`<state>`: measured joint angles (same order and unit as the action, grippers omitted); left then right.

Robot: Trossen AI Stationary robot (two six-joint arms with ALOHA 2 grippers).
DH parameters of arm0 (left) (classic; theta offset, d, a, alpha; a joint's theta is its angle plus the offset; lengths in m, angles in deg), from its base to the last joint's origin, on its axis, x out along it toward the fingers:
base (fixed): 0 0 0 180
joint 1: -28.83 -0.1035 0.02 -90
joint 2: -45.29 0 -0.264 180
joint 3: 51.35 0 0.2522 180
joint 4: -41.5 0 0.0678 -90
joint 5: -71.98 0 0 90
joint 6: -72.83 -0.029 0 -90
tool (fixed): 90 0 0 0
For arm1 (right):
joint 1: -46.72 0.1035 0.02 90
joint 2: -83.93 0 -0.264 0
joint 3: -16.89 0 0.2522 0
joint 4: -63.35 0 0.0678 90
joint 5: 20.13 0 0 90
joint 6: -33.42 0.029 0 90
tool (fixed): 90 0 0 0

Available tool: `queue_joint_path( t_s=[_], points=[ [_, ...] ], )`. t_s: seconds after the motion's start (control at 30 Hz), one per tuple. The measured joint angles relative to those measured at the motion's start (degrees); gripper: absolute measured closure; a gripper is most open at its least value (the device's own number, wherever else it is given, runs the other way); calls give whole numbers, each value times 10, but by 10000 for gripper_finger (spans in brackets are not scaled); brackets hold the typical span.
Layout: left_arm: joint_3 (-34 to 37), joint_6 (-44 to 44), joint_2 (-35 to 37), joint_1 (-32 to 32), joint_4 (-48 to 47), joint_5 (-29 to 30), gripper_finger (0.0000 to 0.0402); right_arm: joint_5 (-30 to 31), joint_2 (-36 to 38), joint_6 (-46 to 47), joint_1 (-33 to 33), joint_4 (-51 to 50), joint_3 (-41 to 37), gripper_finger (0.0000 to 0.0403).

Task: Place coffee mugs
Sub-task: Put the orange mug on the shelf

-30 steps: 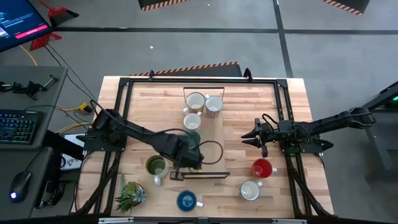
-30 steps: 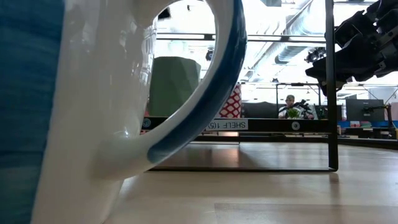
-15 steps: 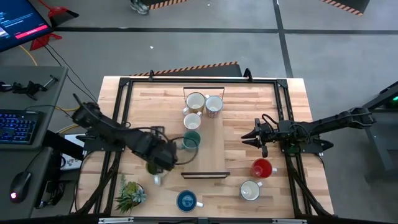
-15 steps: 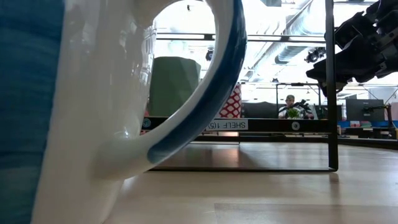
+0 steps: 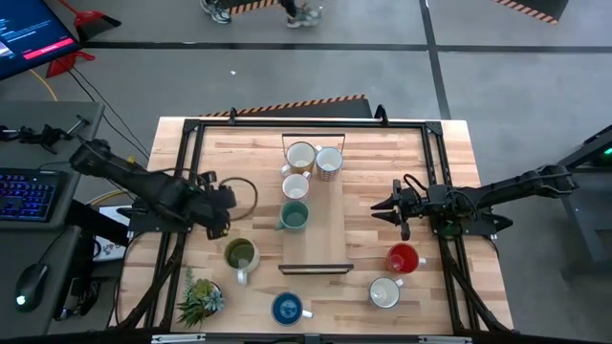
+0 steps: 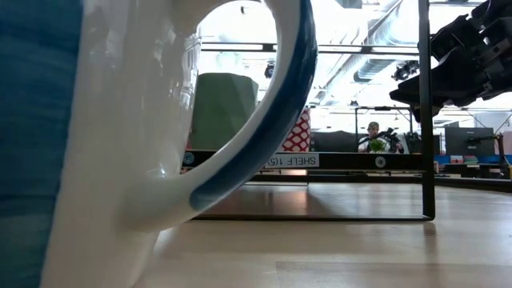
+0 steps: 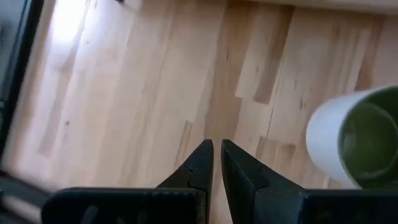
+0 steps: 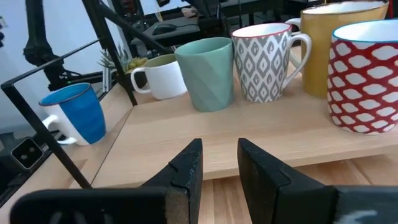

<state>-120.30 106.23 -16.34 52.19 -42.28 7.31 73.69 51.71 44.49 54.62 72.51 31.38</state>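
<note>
- Mugs on the shelf board at the worktop's middle form a cluster: a teal mug (image 5: 295, 217) stands upright at mid-board, mouth up, its handle toward the left edge, placed nearest the board's front rail.
- Behind it, toward the far edge, stand a small patterned mug (image 5: 295, 185), a large mustard-yellow mug (image 5: 300, 156) and a red-patterned mug (image 5: 329, 161), all upright; they look like finished placements, filling the board from the far end forward.
- Four mugs wait on the bare worktop, upright: an olive mug (image 5: 240, 255) left of the board, a blue mug (image 5: 287, 307) at the near edge, a red mug (image 5: 403, 258) and a white mug (image 5: 384, 292) near the right corner.
- Left gripper (image 5: 218, 201) hangs empty near the left edge, fingers almost together, the olive mug just beside it, probably the next pick.
- Right gripper (image 5: 380, 206) hovers right of the board, narrowly parted, holding nothing, pointing at the shelf.
</note>
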Motion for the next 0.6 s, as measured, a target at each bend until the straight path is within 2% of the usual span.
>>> queue_joint_path(
  t_s=[0.17, 0.33, 0.5, 0.6],
  points=[
    [107, -22, 93, -26, 106, -1, 378, 6, 0, -9, 0, 1, 0, 320],
    [199, -44, 165, -60, 181, -4, 378, 43, 0, -28, 0, 11, 0, 320],
    [262, -89, 215, -105, 300, -51, 378, 68, 1, -49, 0, 18, 0, 320],
    [303, -137, 229, -135, 419, -83, 378, 96, 1, -51, 0, 20, 0, 320]
  ],
)
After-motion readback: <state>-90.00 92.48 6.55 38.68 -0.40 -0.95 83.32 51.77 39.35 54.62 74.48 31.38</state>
